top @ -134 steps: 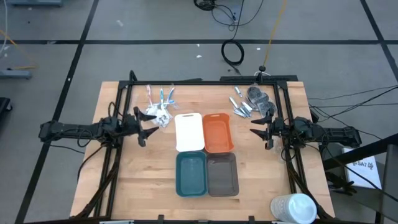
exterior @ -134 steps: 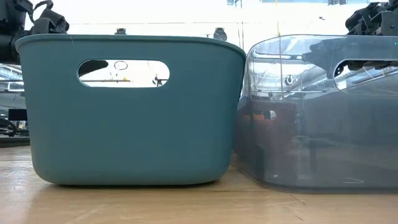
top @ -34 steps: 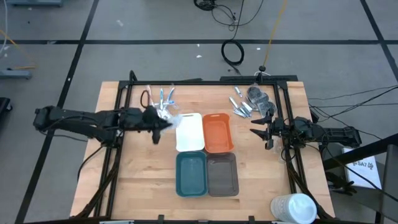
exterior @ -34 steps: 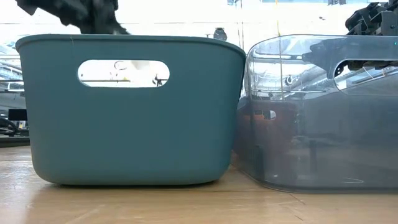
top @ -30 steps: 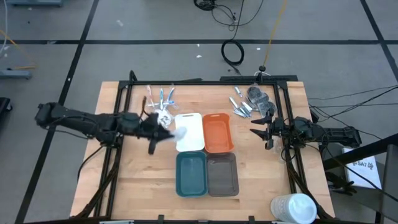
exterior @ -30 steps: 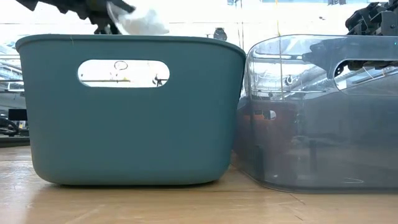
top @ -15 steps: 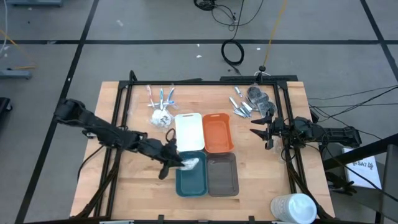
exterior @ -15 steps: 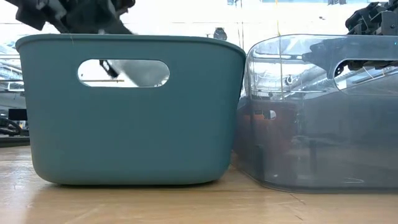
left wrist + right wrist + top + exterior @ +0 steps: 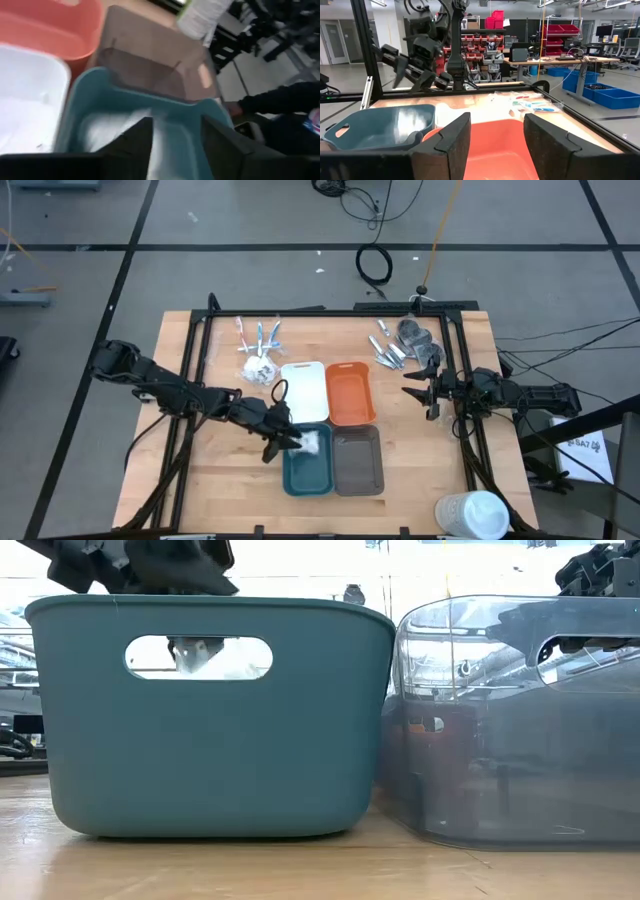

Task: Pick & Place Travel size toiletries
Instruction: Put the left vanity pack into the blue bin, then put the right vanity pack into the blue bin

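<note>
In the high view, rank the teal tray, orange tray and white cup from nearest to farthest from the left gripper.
1. Teal tray: directly under the left gripper, front row.
2. Orange tray: back row, toward the right arm.
3. White cup: front right table corner.

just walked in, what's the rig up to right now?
It's sorting travel toiletries into trays. The left hand is over the teal tray, fingers apart, with a white sachet in the tray just off its tips. The right hand waits open at the table's right side, beside the orange tray. More sachets, sticks and silver and grey pieces sit at the far edge.
</note>
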You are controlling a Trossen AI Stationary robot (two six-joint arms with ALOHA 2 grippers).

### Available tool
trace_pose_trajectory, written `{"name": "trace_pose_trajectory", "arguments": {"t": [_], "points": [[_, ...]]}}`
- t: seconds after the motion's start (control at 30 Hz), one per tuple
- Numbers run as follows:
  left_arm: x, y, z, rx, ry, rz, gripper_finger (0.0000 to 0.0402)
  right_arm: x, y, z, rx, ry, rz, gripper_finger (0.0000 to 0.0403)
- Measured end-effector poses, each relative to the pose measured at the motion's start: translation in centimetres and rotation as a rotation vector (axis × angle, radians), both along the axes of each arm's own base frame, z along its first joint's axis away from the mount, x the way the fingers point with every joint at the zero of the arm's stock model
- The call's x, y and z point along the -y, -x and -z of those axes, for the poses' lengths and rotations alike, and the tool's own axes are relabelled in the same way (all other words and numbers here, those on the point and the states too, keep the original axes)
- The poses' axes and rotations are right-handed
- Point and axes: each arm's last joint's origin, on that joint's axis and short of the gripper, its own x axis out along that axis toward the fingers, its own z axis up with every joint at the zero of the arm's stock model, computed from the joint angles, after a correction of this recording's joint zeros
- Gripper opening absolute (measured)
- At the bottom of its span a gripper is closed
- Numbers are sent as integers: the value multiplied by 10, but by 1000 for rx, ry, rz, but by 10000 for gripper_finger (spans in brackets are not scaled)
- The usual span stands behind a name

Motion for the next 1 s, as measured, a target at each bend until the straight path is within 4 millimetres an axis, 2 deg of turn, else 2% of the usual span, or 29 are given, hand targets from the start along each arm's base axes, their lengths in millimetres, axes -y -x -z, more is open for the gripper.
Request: {"name": "trace_pose_trajectory", "arguments": {"t": [0.17, 0.27, 0.37, 0.6, 0.67, 0.77, 0.9, 1.0], "points": [[4, -4, -11, 48, -22, 97, 227, 0, 0, 0, 0, 0, 0, 172], [4, -7, -18, 60, -62, 127, 243, 0, 0, 0, 0, 0, 0, 173], [-4, -4, -29, 24, -99, 88, 245, 0, 0, 0, 0, 0, 0, 175], [-36, 14, -63, -91, -196, -179, 229, 0, 0, 0, 0, 0, 0, 172], [-45, 23, -67, -132, -241, -282, 223, 0, 0, 0, -1, 0, 0, 172], [-58, 36, -68, -200, -293, -480, 214, 0, 0, 0, 0, 0, 0, 175], [-75, 52, -57, -373, -348, -721, 201, 0, 0, 0, 0, 0, 0, 175], [-86, 62, -50, -475, -346, -840, 191, 0, 0, 0, 0, 0, 0, 172]]}}
